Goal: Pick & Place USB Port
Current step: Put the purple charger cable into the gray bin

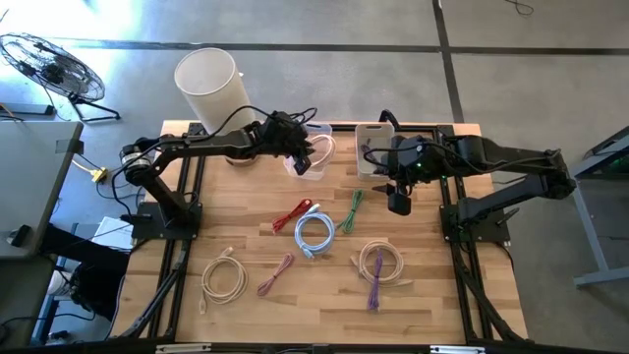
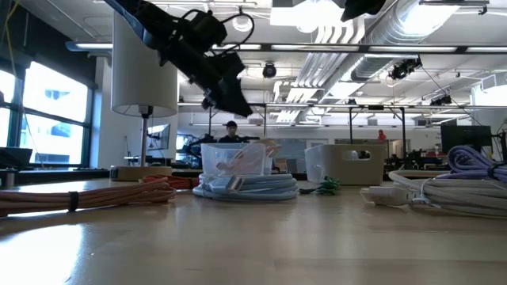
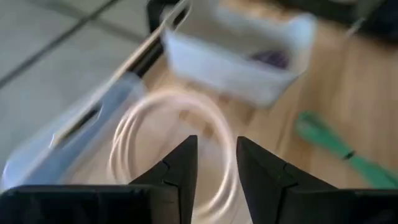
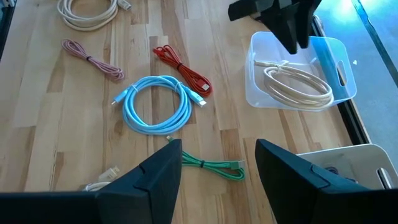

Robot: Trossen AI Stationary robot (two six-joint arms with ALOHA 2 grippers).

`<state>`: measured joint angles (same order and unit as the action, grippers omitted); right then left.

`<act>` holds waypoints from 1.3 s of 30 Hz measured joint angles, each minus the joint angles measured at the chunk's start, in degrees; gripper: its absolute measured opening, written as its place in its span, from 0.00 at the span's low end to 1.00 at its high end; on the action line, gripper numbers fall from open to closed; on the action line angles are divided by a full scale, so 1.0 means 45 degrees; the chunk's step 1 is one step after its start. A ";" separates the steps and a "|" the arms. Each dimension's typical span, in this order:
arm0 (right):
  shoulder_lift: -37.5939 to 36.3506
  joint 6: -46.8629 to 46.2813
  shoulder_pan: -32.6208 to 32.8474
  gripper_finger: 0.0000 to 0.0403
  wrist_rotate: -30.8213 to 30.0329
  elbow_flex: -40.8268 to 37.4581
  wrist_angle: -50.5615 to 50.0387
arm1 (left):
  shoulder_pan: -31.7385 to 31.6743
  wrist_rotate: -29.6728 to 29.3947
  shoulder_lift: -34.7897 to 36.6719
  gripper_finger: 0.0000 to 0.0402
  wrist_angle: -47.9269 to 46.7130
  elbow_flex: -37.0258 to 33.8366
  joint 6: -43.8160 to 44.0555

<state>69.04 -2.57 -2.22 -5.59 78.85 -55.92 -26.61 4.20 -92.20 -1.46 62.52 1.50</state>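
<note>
A cream-white coiled USB cable (image 4: pixel 300 82) lies in the bottom of a clear bin (image 4: pixel 341 62) at the table's far edge; the left wrist view also shows this coil (image 3: pixel 134 134). My left gripper (image 3: pixel 216 148) hovers open just above the bin (image 1: pixel 316 147), slanting down, with nothing between its fingers. The right wrist view shows it (image 4: pixel 297 38) over the bin's far side. My right gripper (image 4: pixel 217 152) stands open and high over the table's middle right (image 1: pixel 398 204), above a green cable (image 4: pixel 214 167).
A second, whitish bin (image 1: pixel 375 146) stands right of the clear one. Loose on the table lie a red cable (image 1: pixel 292 214), a light-blue coil (image 1: pixel 314 234), a pink cable (image 1: pixel 276 273), a cream coil (image 1: pixel 224 278) and a cream-and-purple coil (image 1: pixel 378 265). A white cylinder (image 1: pixel 211 84) stands far left.
</note>
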 joint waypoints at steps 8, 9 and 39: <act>0.0000 0.0000 0.0000 0.49 0.0488 0.0000 -0.0155 | 0.0430 0.5087 0.0000 0.27 0.5388 0.0005 -0.0949; 0.0000 0.0000 0.0005 0.49 0.0673 0.0000 -0.0109 | 0.0602 0.5630 0.0000 0.27 0.5809 0.0034 -0.1220; 0.0141 0.0709 0.1036 0.44 0.3197 0.0005 -0.1257 | 0.9594 -0.5324 0.3848 0.00 -1.1360 0.5118 -0.3328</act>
<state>69.67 0.62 2.45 8.80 78.87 -61.58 16.56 -19.76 -74.89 -52.58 85.55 -13.47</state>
